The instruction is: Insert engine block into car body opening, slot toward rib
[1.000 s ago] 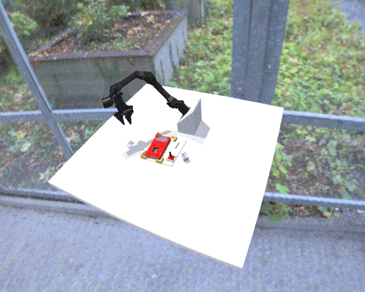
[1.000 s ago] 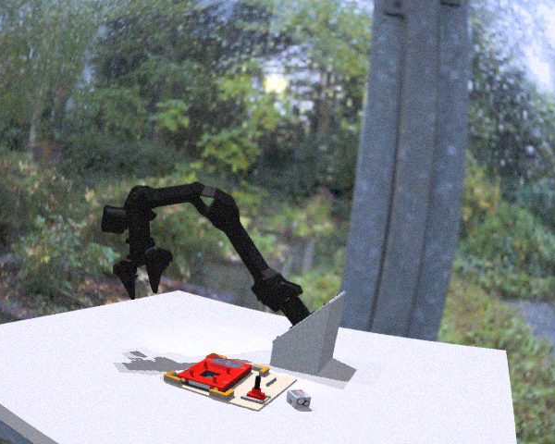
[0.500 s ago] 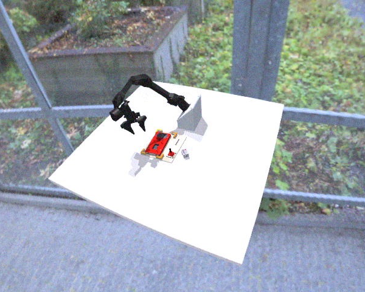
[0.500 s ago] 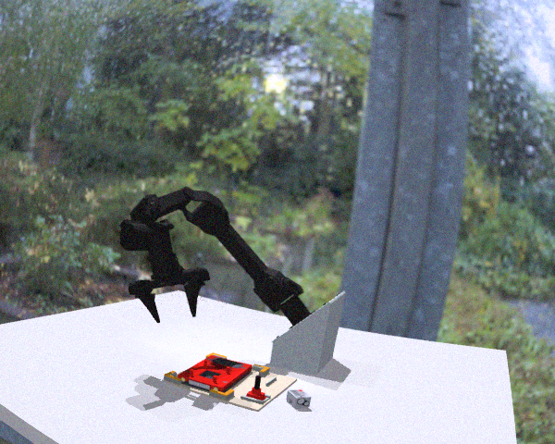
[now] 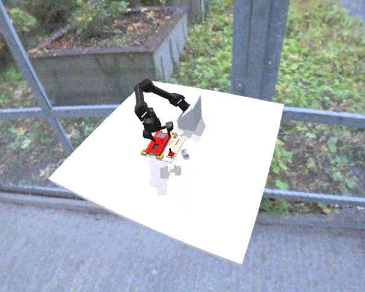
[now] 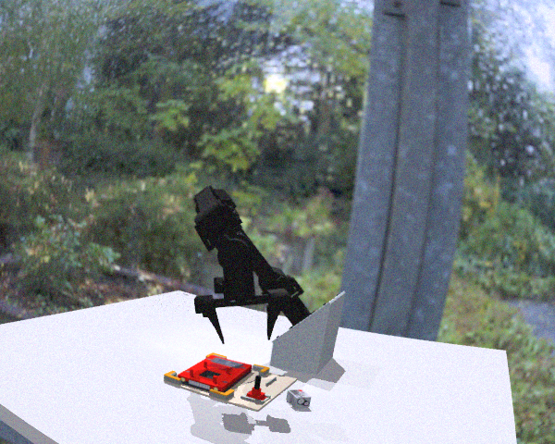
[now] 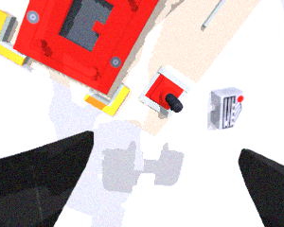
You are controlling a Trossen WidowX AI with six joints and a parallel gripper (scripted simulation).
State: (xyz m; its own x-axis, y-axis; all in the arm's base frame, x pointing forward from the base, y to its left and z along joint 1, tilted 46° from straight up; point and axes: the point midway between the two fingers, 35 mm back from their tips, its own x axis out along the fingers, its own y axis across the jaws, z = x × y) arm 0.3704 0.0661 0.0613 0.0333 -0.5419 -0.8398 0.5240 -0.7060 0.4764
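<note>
The engine block (image 5: 185, 153) (image 6: 299, 397) (image 7: 226, 109) is a small grey box with a red dot and dark slots on it, lying on the table just beside the board. The red car body (image 5: 162, 148) (image 6: 237, 371) (image 7: 76, 68) lies between corner brackets on the board. Its dark opening (image 5: 155, 146) (image 6: 211, 375) (image 7: 80, 28) is empty, with a small red rib (image 7: 99, 28) jutting in from one side. My gripper (image 5: 162, 139) (image 6: 245, 340) (image 7: 167, 147) is open and empty, pointing down, above the table and clear of the engine block.
A red part with a black upright knob (image 5: 170, 154) (image 6: 256, 393) (image 7: 172, 102) sits in a pale holder on the beige board (image 5: 179, 140) (image 6: 278, 383) (image 7: 185, 59). A yellow corner bracket (image 7: 115, 105) stands near it. A grey wedge (image 5: 188, 120) (image 6: 306, 351) stands behind, at the arm's foot.
</note>
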